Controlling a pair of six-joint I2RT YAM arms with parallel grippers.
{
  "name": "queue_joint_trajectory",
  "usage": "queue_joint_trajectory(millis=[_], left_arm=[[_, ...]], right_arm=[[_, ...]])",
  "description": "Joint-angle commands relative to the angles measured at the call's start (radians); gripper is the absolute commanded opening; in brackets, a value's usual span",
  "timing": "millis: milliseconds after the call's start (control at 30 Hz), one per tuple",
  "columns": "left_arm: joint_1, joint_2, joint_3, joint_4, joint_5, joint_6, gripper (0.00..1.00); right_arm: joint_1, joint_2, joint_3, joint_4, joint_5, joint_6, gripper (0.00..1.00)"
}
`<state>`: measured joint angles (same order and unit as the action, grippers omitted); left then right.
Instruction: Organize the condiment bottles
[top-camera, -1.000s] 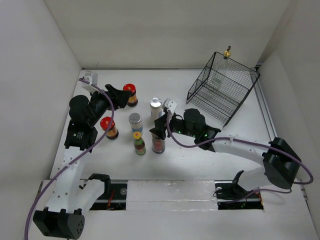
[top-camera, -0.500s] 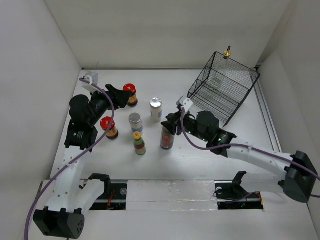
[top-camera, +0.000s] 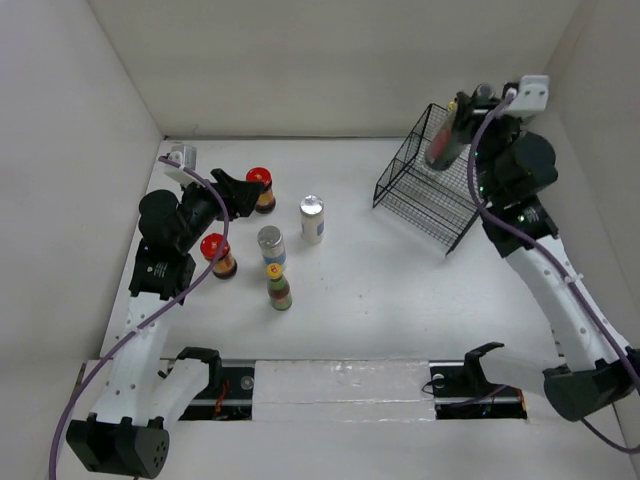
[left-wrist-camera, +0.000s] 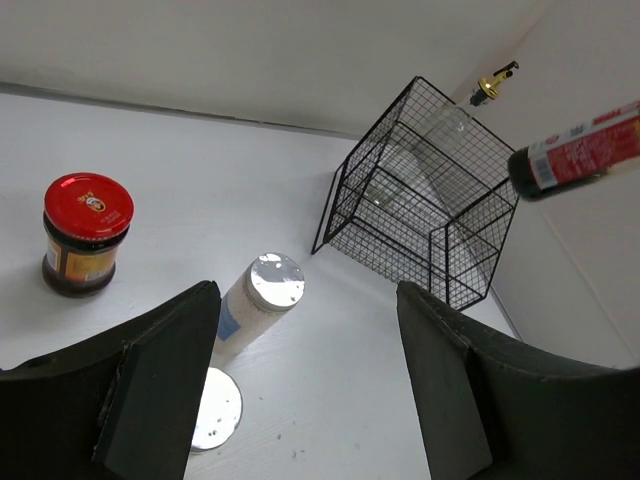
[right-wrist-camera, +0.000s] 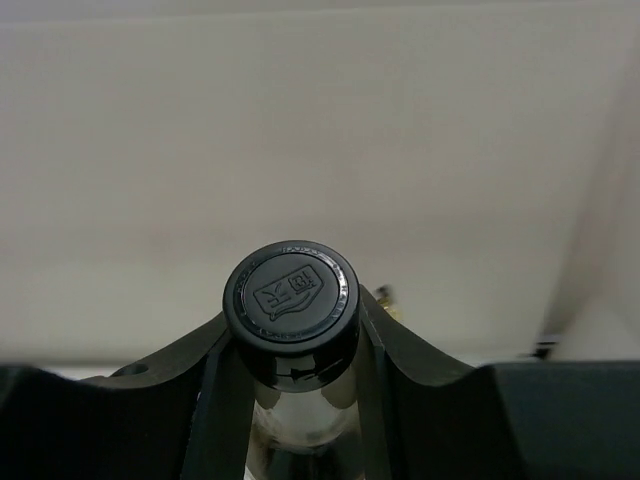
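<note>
- The right pincer (right-wrist-camera: 290, 322) is closed on the neck of the dark bottle (left-wrist-camera: 585, 148) and holds it in the air, tilted, over the far top edge of the basket (top-camera: 425, 197).
- The left pincer (left-wrist-camera: 305, 388) is spread wide with nothing in it, well left of the basket.
- The dark bottle has clear glass with dark sauce inside, a red label with white print and a black embossed cap.
- On the desk (top-camera: 400, 290) left of the basket stand five:
  - two red-capped jars (top-camera: 260, 186) (top-camera: 216, 253)
  - two silver-lidded jars (top-camera: 313, 217) (top-camera: 270, 243)
  - one green bottle (top-camera: 277, 288)
- One clear bottle (left-wrist-camera: 440, 128) leans inside the basket.
- Half a second ago the dark bottle was low, left of the basket and near the green bottle; now it is up over the basket.
- The left arm has not moved.
</note>
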<state>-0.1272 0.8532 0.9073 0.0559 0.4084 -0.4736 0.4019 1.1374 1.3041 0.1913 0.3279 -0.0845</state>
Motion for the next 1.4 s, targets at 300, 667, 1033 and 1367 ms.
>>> queue_joint_trajectory(millis=[300,667,1033,1367], left_arm=[[0.005,-0.003,-0.002,0.055,0.030,-0.013,0.67],[0.005,0.006,0.007,0.055,0.021,-0.013,0.67],[0.005,0.006,0.007,0.055,0.021,-0.013,0.67],[0.005,0.006,0.007,0.055,0.021,-0.013,0.67]], right_arm=[[-0.368,0.283,0.388,0.010,-0.046,-0.004,0.10],[-0.442,0.372,0.344,0.071,-0.070,0.025,0.08],[-0.451,0.404,0.143,0.189,-0.070,0.061,0.08],[-0.451,0.433,-0.015,0.234,-0.102,0.172,0.17]])
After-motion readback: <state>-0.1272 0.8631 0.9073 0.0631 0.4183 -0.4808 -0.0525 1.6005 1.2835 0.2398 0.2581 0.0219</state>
